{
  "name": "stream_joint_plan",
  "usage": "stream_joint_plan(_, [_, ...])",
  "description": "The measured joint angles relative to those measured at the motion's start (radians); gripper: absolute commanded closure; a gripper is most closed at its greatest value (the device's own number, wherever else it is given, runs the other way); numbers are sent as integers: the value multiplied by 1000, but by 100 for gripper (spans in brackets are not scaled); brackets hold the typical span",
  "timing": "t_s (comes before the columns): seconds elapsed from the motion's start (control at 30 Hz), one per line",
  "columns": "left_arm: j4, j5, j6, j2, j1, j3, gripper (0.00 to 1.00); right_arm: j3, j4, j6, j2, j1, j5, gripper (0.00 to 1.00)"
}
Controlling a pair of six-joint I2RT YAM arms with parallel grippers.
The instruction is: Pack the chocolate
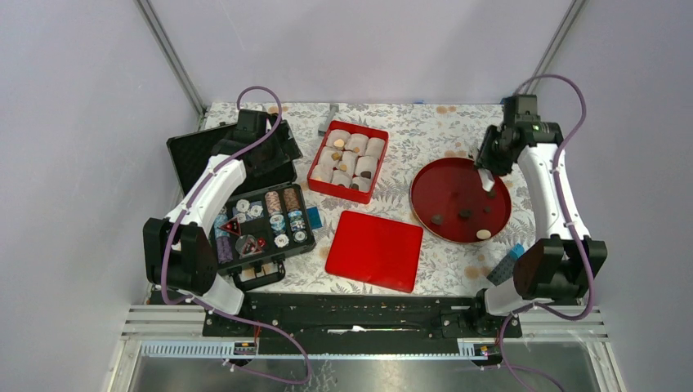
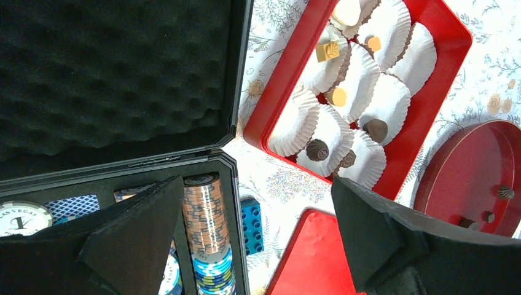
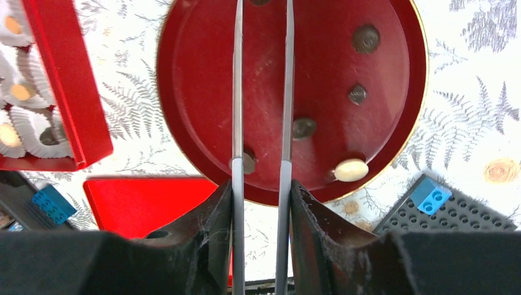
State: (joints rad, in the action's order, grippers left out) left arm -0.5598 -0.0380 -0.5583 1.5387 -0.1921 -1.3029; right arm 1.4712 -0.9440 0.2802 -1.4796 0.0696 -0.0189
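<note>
Round red tray (image 3: 184,74): five chocolates (image 3: 359,38); red box (image 2: 430,98): nine paper cups (image 2: 295,120), seven filled

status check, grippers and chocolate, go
Left gripper open, idle over poker case. Right gripper part-closed, empty, above round tray. Loose chocolates on tray. Nothing blocking.

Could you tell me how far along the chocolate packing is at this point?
Roughly half done: several paper cups in the red box already hold chocolates. The right gripper hovers over the round tray, holding nothing visible. Several pieces remain on it; some cups look empty.
</note>
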Motion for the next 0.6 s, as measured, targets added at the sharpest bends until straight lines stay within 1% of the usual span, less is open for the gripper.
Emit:
stream_joint_plan(0.1, [1, 2, 0, 0, 0, 0, 1, 120, -29, 0, -50, -69, 11, 81])
stream_joint_plan(0.23, [2, 10, 0, 0, 0, 0, 1, 292, -38, 3, -141, -227, 21, 81])
stream_joint_plan(0.37, [1, 29, -1, 0, 0, 0, 1, 373, -32, 10, -220, -348, 14, 81])
stream_joint_plan(0.6, [-11, 70, 2, 0, 0, -10, 1, 555, -39, 11, -440, -467, -3, 80])
